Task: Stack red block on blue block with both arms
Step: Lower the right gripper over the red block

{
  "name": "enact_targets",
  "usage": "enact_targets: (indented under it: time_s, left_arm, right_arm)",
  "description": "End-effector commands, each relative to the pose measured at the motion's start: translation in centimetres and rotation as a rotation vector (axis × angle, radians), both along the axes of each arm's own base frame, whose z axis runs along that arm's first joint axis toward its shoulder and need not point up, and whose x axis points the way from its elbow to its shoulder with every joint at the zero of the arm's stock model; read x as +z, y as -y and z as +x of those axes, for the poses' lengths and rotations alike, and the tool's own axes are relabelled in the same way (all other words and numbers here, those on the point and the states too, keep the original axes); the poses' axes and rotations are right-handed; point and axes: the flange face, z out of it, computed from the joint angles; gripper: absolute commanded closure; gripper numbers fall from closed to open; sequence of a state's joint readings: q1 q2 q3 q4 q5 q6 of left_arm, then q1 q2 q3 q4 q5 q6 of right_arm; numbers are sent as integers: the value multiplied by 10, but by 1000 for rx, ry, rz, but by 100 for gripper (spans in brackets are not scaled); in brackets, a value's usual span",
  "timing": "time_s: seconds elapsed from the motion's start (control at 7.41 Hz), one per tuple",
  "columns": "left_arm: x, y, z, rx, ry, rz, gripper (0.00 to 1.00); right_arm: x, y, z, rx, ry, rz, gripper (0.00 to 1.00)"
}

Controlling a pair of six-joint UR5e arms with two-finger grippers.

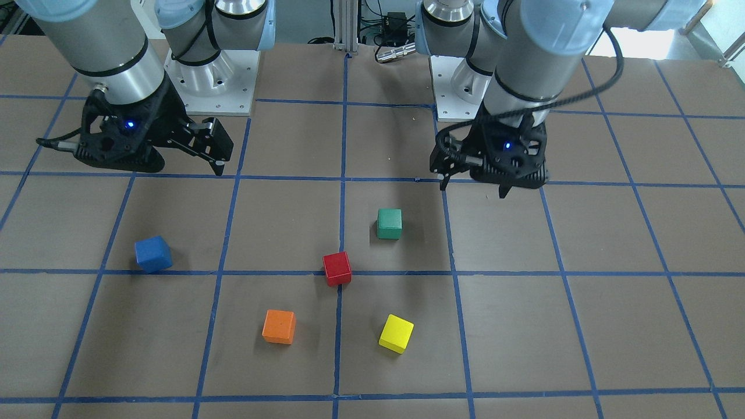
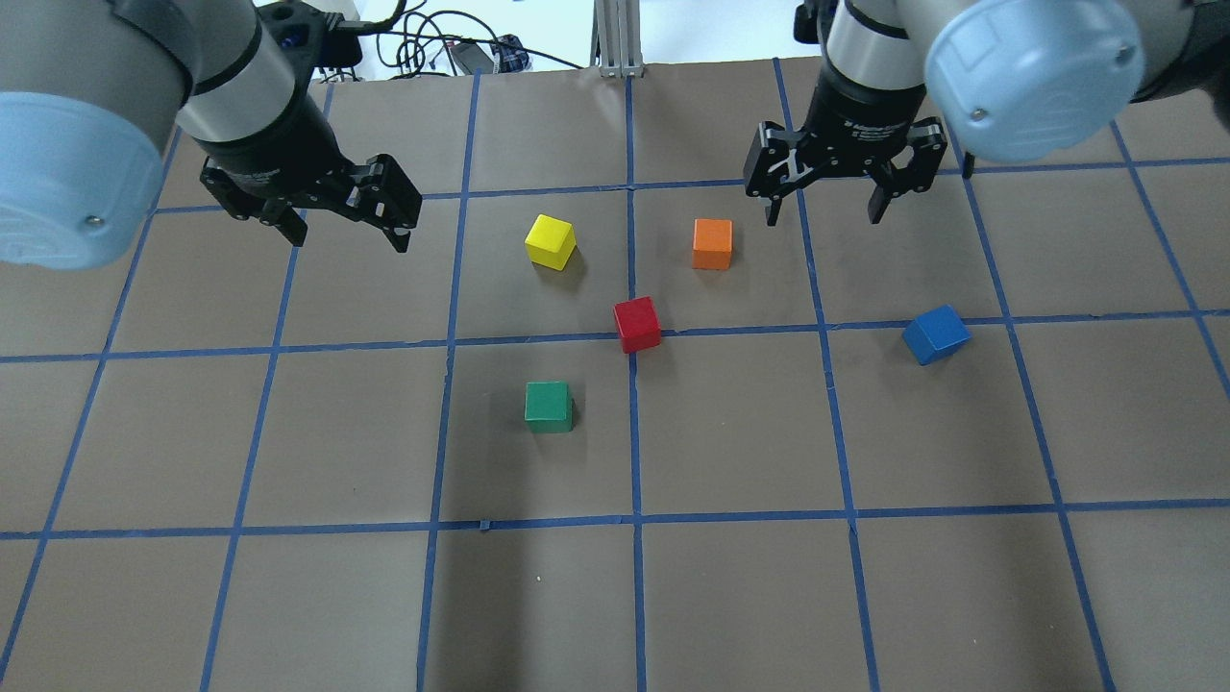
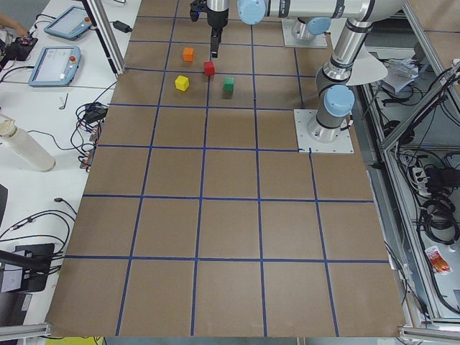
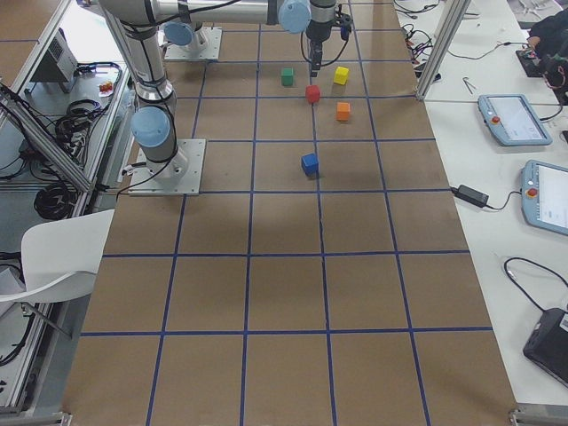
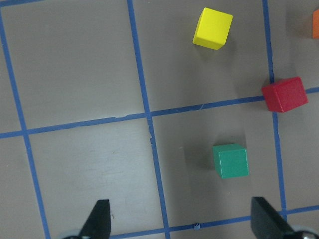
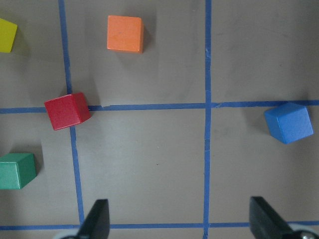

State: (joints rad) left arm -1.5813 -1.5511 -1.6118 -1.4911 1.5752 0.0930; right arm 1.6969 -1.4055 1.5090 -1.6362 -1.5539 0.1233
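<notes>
counter (image 2: 730,596): brown, under a blue tape grid (image 2: 636,577)
red block (image 2: 637,324): right on a tape crossing
blue block (image 2: 935,333): well apart
nearby: green cube (image 2: 548,406), yellow cube (image 2: 551,240), orange cube (image 2: 712,243)

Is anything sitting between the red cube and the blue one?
No. In the overhead view the stretch from the red block to the blue block is bare table, crossed only by blue tape lines.

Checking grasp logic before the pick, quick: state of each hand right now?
Left hand: open, holding nothing.
Right hand: open, holding nothing.
</notes>
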Motion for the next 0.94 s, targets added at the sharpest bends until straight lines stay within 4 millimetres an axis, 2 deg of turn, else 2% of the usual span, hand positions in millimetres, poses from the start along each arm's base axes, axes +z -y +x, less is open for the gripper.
enact_targets:
  time_s: [0.0, 0.13, 0.4, 0.67, 0.81]
  left_arm:
    - [-2, 4, 15, 28, 3, 12, 0]
    - [4, 13, 15, 30, 2, 6, 0]
    - [10, -7, 11, 18, 5, 45, 0]
    - [11, -7, 11, 1, 15, 40, 0]
    - [5, -9, 8, -3, 13, 54, 0]
  right_arm:
    - [-18, 18, 18, 17, 25, -40, 0]
    - [-48, 37, 22, 17, 22, -23, 0]
    - [-74, 47, 34, 30, 21, -18, 0]
    - [-101, 60, 73, 89, 39, -98, 0]
    - [-122, 64, 91, 99, 41, -107, 0]
